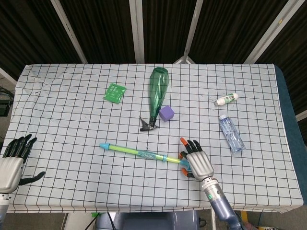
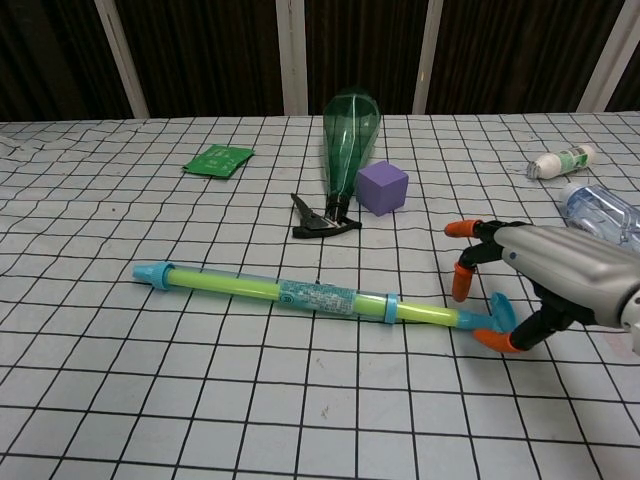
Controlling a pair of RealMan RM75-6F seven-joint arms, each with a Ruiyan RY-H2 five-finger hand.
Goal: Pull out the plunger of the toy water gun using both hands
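Observation:
The toy water gun [image 1: 144, 154] [image 2: 310, 295] lies flat across the front middle of the checked table, its blue nozzle to the left. Its blue T-shaped plunger handle [image 2: 503, 308] is at the right end, with a short stretch of yellow-green rod showing. My right hand [image 1: 197, 163] [image 2: 545, 272] hovers over that handle, fingers spread. The orange fingertips [image 2: 461, 285] are on the far side and the thumb tip on the near side, not closed on it. At the table's left front edge my left hand [image 1: 12, 160] hovers with fingers apart and holds nothing.
Behind the gun lie a green spray bottle [image 1: 156, 93] and a purple cube [image 1: 167, 113]. A green packet [image 1: 114, 92] sits at the back left. A clear water bottle [image 1: 231, 132] and a small white bottle [image 1: 226, 99] lie to the right.

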